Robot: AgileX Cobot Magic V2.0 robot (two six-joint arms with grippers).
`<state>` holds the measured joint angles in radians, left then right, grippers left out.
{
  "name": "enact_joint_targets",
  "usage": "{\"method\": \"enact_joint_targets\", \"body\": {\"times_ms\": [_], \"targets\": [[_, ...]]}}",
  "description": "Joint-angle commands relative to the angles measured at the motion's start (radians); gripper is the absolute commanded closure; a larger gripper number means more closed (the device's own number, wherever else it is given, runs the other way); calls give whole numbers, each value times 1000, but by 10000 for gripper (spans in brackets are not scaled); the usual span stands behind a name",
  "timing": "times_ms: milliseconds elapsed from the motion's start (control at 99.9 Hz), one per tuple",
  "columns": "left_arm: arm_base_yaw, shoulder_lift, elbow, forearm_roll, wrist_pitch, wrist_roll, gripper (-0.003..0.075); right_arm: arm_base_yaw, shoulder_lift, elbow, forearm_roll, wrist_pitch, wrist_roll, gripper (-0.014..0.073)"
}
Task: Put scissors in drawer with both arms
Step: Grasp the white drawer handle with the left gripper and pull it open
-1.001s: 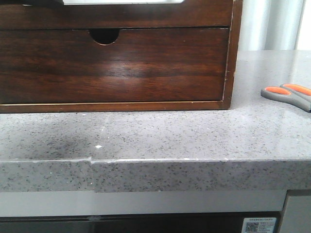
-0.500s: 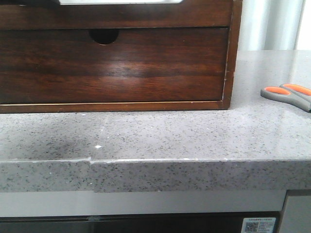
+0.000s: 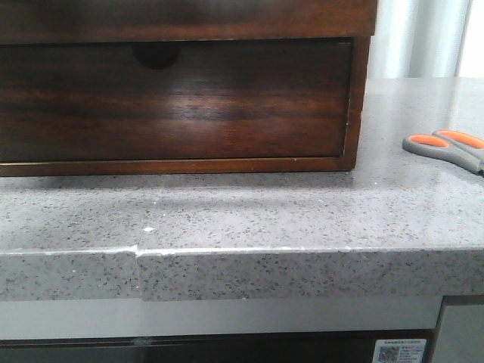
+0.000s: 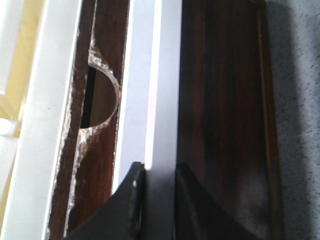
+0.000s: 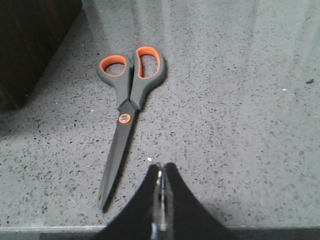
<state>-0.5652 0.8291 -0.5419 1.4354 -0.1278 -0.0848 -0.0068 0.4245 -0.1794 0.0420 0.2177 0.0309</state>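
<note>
The scissors (image 3: 446,147) lie flat on the grey counter, right of the cabinet, grey handles with orange-lined loops. In the right wrist view the scissors (image 5: 127,100) rest closed, blade pointing toward my right gripper (image 5: 161,167), which is shut and empty just beside the blade tip. The drawer (image 3: 189,19) is the upper dark wood band, overhanging the cabinet front. In the left wrist view my left gripper (image 4: 160,170) straddles the drawer's pale top edge (image 4: 162,100), one finger on each side, its dark glossy face (image 4: 225,125) alongside. Neither gripper shows in the front view.
Below sits a second dark drawer front (image 3: 189,98) with a small semicircular notch (image 3: 155,54). A rough-edged half-round notch (image 4: 102,97) shows behind the pale edge. The speckled counter (image 3: 249,212) ends in a front lip. The cabinet's corner (image 5: 30,45) stands beside the scissors.
The upper drawer front has slid out toward the camera, now covering the white strip at the top. The scissors have not moved.
</note>
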Motion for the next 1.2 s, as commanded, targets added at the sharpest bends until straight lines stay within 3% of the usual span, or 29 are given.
{"method": "enact_joint_targets", "body": {"times_ms": [0,250,561,961,1061,1191], "targets": [[-5,-94,-19,-43,-74,-12,742,-1,15,-36,2,-65,-4,655],[-5,-201,70,-43,-144,-12,742,-1,15,-36,2,-64,-4,655],[-5,-249,107,-43,-345,-12,742,-1,15,-36,2,-64,-4,655],[-5,-249,107,-43,-309,-12,737,-1,15,-36,2,-64,-4,655],[-5,-249,107,-43,-320,-12,666,-1,15,-36,2,-64,-4,655],[-5,-249,107,-43,-366,-12,477,-1,15,-36,2,-64,-4,655]]}}
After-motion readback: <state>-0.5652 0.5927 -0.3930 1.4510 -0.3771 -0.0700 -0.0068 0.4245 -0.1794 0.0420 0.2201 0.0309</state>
